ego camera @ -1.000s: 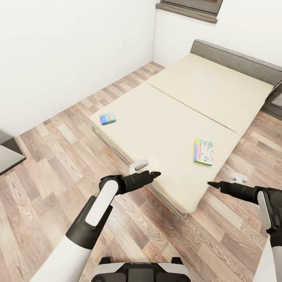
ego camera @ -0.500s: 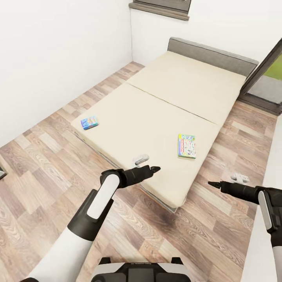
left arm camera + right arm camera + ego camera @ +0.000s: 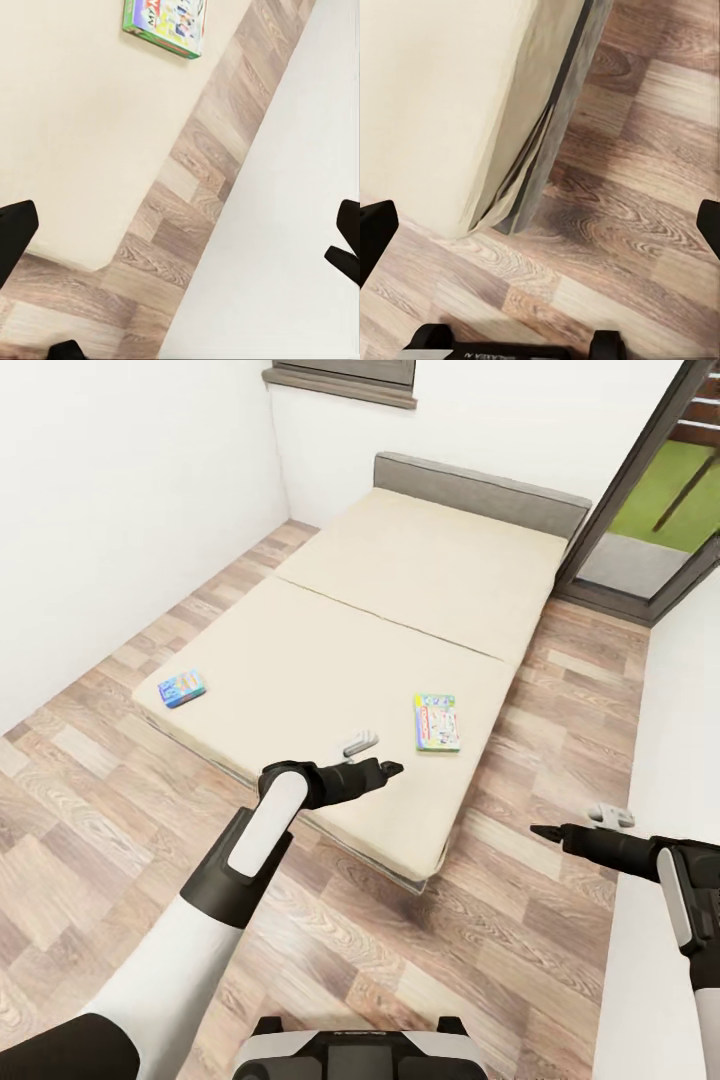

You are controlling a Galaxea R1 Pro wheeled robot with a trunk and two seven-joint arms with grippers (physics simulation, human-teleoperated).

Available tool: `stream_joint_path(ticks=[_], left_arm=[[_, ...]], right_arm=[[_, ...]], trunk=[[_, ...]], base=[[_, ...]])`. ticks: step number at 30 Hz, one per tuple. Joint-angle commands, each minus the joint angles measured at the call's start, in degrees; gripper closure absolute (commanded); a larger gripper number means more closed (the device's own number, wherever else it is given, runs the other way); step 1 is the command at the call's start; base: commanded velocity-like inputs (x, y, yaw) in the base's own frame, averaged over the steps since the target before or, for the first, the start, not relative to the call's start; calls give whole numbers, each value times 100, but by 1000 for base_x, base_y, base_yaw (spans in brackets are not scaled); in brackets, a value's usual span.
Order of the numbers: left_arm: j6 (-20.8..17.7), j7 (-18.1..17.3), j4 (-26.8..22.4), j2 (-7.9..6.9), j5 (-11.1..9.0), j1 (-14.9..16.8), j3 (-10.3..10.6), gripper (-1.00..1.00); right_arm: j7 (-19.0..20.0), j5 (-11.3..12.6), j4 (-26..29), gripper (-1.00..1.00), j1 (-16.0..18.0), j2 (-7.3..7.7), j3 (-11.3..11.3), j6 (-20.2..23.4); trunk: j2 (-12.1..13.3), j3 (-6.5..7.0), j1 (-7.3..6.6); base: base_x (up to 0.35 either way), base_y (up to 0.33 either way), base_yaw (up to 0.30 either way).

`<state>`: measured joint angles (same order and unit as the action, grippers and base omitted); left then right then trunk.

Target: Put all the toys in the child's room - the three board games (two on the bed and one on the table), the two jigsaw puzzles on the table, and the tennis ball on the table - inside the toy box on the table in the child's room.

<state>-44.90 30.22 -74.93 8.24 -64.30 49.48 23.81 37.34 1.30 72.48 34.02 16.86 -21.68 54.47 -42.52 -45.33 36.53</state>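
1. The left gripper (image 3: 392, 768) is out in front of the robot, over the near edge of the bed (image 3: 330, 660). In the left wrist view its two fingers sit far apart, so it is wide open and holds nothing.
2. The right gripper (image 3: 540, 830) hangs over the wood floor (image 3: 500, 950), off the near corner of the bed. In the right wrist view its fingers are far apart too, so it is open and empty.
3. Just past the left gripper, near the right edge of the bed, lies the green-edged game box (image 3: 437, 722). It lies flat on the mattress.
4. Farther off, near the left edge of the bed, lies the small blue game box (image 3: 182, 687). It is well apart from the green one.
5. Both boxes look like thin cardboard, so I think they are light and stiff, and a hard squeeze could dent them.
6. They lie flat on a soft mattress, so the best place to hold one is likely across its thin edges.
7. The printed tops may be a bit slippery.
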Motion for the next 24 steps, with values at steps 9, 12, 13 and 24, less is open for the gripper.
stream_joint_path(ticks=[9,12,13,24], left_arm=[[20,115,-199,-11,-320,-217,75,-100],[20,120,-340,-27,-368,-331,67,-100],[18,116,-410,-35,-394,-381,59,-100],[-10,110,-650,-65,-461,-551,32,-100]], right_arm=[[-4,-18,-21,-100,-1,-32,2,-1],[-11,-30,-28,-100,-1,-39,4,-27],[-13,-34,-36,-100,-1,-41,4,-39],[-18,-50,-195,-100,2,-51,23,-79]], trunk=[[-5,-4,1],[-5,-4,1],[-5,-4,1],[-5,-4,1]], base=[[0,0,-105],[0,0,-45],[8,5,-31],[112,93,-15]])
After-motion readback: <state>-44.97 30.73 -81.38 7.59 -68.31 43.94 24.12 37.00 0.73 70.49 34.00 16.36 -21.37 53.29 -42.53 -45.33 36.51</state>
